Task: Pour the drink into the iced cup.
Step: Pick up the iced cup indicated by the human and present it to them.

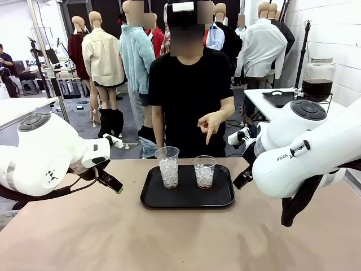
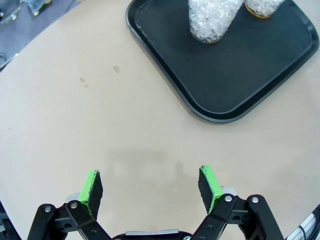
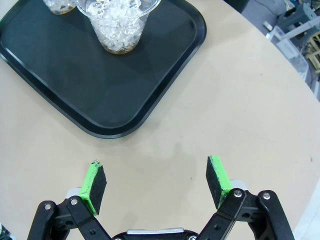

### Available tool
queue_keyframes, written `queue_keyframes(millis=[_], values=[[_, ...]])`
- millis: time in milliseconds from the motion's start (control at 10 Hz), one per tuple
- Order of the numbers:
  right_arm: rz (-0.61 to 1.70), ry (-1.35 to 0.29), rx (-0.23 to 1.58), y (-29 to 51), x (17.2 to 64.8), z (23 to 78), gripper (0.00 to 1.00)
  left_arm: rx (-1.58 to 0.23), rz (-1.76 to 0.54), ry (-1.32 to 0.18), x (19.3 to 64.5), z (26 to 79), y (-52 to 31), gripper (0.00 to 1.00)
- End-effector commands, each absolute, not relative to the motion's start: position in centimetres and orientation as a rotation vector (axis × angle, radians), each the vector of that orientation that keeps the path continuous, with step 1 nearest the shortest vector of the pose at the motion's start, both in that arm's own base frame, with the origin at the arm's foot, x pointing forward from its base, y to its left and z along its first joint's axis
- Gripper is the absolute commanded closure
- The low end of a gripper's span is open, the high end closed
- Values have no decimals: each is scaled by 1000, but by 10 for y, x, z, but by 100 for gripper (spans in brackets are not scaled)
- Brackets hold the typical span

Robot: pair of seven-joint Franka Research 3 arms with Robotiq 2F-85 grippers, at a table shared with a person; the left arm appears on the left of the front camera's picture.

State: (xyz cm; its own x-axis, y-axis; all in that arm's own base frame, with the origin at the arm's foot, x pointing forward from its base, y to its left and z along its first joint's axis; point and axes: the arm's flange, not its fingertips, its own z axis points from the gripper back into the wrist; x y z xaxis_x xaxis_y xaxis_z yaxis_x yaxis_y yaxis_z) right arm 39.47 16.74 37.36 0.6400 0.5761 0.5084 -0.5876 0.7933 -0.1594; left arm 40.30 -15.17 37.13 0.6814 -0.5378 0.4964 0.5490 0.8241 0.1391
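A black tray [image 1: 186, 196] lies mid-table with two clear plastic cups of ice on it. The taller left cup [image 1: 167, 166] holds ice alone, as far as I can tell. The shorter right cup [image 1: 204, 171] has a thin amber-red film of drink at its base. Across the table a person's hand [image 1: 210, 125] points down at the right cup. My left gripper [image 1: 111, 183] hovers open left of the tray, seeing the tray [image 2: 210, 85] and left cup [image 2: 212, 20]. My right gripper [image 1: 242, 179] hangs open at the tray's right edge, facing the right cup [image 3: 117, 25].
The tan tabletop [image 1: 169, 237] spreads wide in front of the tray. Bare table lies under my left gripper [image 2: 150, 187] and my right gripper [image 3: 156, 187]. A white side table [image 1: 271, 101] with a dark tray and a glass jar [image 1: 321, 68] stands at the back right.
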Motion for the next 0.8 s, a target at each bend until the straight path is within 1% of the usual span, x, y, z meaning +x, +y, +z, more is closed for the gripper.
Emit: queue_keyframes(millis=[0,200,300,600,700], values=[[663,-572,22,167,395,374,0,-22,-608,-550,403,371,-151,0],[664,-572,21,167,395,374,0,-22,-608,-550,403,371,-151,0],[698,-557,-16,159,397,383,0,-22,-608,-550,403,371,-151,0],[900,-421,-135,135,418,415,0,-22,-608,-550,403,371,-151,0],[1035,-402,-110,124,434,424,0,-22,-608,-550,403,371,-151,0]])
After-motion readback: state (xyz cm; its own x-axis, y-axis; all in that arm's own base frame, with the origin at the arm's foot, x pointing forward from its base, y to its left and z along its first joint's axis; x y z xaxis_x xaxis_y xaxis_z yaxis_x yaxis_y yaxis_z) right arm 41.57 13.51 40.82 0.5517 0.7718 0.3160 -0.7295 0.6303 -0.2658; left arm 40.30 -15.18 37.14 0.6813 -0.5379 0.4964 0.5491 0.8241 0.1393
